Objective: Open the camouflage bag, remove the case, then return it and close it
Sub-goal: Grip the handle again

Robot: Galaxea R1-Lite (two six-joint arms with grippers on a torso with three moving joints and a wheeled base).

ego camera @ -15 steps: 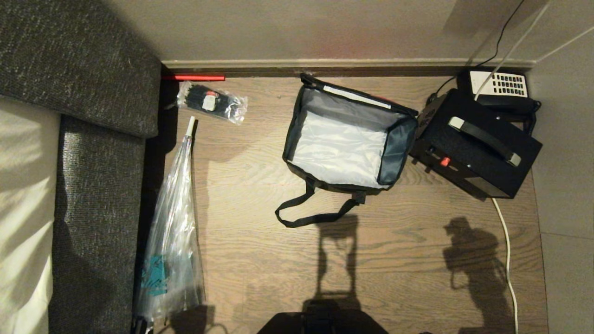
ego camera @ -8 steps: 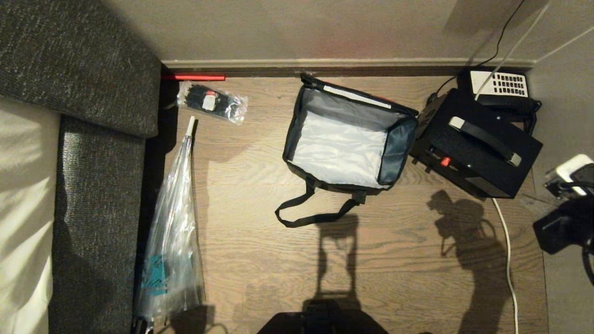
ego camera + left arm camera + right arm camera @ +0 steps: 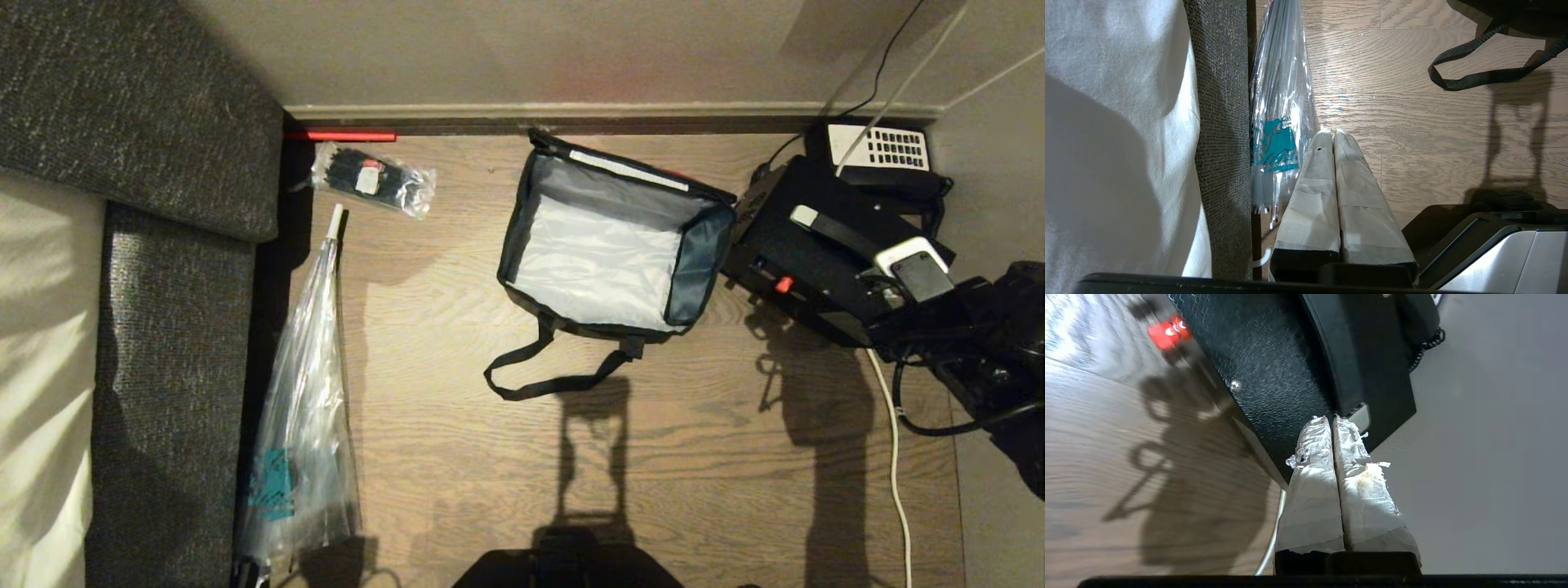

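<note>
Now the right tool (image 3: 1333,422), fingers pressed together and empty, hovers at the end of the handle (image 3: 841,233) of the case (image 3: 816,269), right of frame, beside the open camouflage bag (image 3: 608,249). Shut, it may just knock the case against the telephone (image 3: 878,151).
</note>
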